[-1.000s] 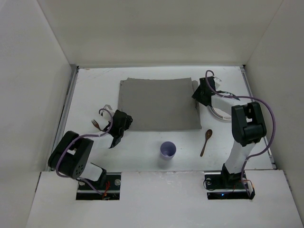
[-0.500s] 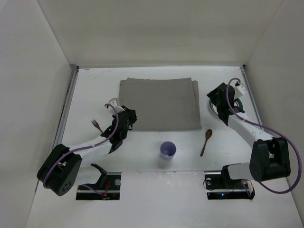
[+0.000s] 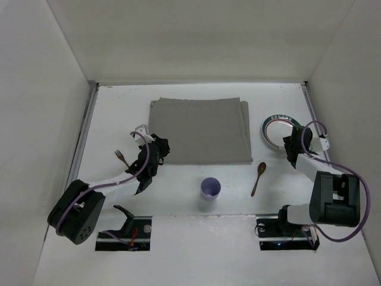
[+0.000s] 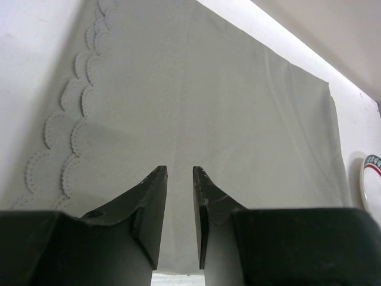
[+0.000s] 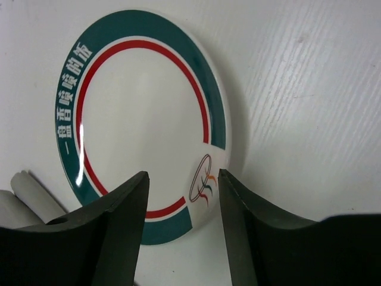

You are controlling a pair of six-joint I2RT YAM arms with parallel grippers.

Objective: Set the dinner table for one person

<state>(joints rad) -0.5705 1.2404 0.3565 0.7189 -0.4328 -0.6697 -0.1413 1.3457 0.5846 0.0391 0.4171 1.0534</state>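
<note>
With your right gripper (image 5: pixel 183 176) spread at the near rim of the plate (image 5: pixel 143 113), slide one finger under its lip, which seems barely raised.

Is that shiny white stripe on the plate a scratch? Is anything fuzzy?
Right wrist view: the stripe on the plate looks like light glare, not a scratch, and a soft shadow hugs the plate's right edge. Left wrist view: the grey mat is evenly lit, no glare. Top view: everything looks sharp.
</note>
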